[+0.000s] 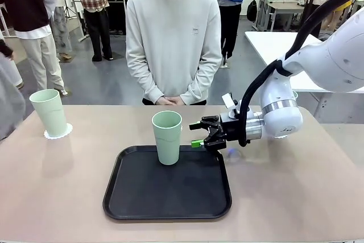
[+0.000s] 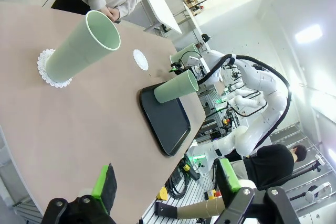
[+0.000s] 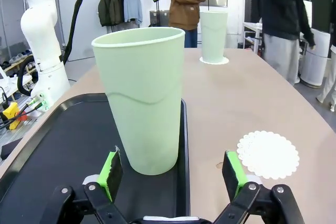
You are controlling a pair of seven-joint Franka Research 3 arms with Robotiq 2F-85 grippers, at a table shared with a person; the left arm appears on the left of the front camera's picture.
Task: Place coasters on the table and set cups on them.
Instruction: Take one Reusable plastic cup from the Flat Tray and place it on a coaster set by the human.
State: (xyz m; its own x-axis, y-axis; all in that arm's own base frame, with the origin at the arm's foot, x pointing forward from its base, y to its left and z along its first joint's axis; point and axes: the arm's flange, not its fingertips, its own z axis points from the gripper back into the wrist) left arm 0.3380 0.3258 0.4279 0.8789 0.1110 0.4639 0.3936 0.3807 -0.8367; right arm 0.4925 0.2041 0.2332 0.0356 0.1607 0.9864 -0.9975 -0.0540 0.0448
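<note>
Mint-green cups, front view: we record one cup (image 1: 167, 136) upright on the black tray (image 1: 168, 197), near its far edge, and a second cup (image 1: 49, 112) upright on a coaster (image 1: 58, 132) at the far left of the table (image 1: 296, 192).
Right gripper, front view: we find the right gripper (image 1: 200, 135) level with the tray cup, just to its right, pointing at it; its fingers stand spread and grip nothing.
Person, front view: we note a person in a grey sweatshirt (image 1: 173, 38) at the far edge, hands clasped (image 1: 169, 101).
Left gripper, left wrist view: we see the left gripper (image 2: 165, 184) wide open and empty, above the table's near edge (image 2: 63, 145).
Cups, left wrist view: one cup (image 2: 81, 48) stands on a scalloped coaster (image 2: 46, 72); another (image 2: 176, 87) stands on the tray (image 2: 170, 124). A bare coaster (image 2: 139, 59) lies on the tabletop between them, towards the person.
Right gripper, right wrist view: we see the green pads (image 3: 112, 169) parted wider than the cup and touching nothing; the right gripper (image 3: 173, 169) holds nothing.
Cup, right wrist view: the tray cup (image 3: 140, 98) stands directly ahead of the fingers, apart from both pads, on the tray (image 3: 58, 140).
Coasters, right wrist view: a free coaster (image 3: 268, 153) lies on the table (image 3: 236, 93) beside the tray; the far cup (image 3: 213, 35) sits on its own coaster (image 3: 213, 61).
</note>
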